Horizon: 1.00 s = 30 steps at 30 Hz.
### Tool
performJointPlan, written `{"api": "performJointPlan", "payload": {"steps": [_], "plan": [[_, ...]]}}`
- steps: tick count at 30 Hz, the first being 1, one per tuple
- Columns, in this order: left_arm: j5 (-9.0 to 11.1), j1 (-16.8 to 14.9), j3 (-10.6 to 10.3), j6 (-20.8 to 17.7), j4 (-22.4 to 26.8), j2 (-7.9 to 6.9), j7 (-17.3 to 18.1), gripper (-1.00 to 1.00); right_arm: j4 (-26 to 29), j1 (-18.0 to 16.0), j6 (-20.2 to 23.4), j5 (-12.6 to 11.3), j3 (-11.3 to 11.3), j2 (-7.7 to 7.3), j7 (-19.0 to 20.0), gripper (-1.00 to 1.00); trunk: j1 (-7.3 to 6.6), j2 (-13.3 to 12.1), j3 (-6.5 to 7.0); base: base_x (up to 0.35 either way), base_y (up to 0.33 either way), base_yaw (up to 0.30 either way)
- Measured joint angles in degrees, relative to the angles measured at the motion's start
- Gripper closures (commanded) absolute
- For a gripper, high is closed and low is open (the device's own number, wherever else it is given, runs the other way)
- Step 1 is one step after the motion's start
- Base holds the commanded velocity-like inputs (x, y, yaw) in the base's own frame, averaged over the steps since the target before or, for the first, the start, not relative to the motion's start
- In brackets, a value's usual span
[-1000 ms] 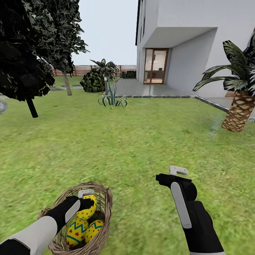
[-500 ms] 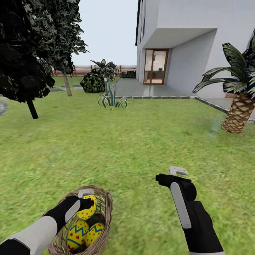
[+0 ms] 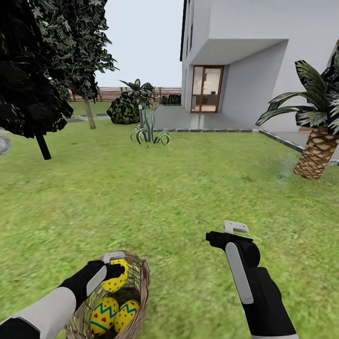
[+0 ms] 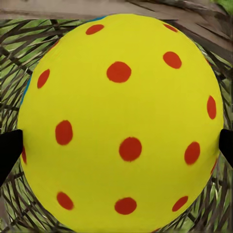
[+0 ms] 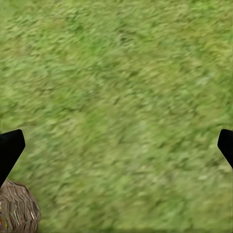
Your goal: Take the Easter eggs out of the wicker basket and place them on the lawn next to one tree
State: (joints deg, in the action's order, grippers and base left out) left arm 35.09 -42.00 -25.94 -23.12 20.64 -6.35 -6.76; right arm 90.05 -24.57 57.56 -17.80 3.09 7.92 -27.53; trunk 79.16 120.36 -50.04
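In the wicker basket (image 3: 136, 287) on the lawn (image 3: 165, 188), the left gripper (image 3: 114, 269) clasps a smooth, likely slippery Easter egg (image 3: 116, 278) across its widest part, the right gripper (image 3: 221, 232) spread empty.

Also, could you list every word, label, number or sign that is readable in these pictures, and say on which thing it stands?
None. The eggs carry only red dots and blue zigzags, no letters. The basket, the house and both end effectors, left and right, show no text.
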Motion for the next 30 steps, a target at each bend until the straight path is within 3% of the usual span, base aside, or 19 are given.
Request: {"api": "performJointPlan", "payload": {"steps": [26, 30], "plan": [[0.00, 0.00, 0.00, 0.07, 0.06, 0.00, -0.05, 1.00, -0.01, 0.00, -0.05, 0.00, 1.42, 0.07, 0.00, -1.00, -5.71, -10.43, 4.67, 0.000, 0.000, 0.000], [0.00, 0.00, -0.01, 0.07, 0.10, 0.00, -0.05, 1.00, -0.01, 0.00, -0.13, 0.00, 3.74, 0.07, -0.06, -1.00, -6.59, -12.03, 5.39, 0.000, 0.000, 0.000]]}}
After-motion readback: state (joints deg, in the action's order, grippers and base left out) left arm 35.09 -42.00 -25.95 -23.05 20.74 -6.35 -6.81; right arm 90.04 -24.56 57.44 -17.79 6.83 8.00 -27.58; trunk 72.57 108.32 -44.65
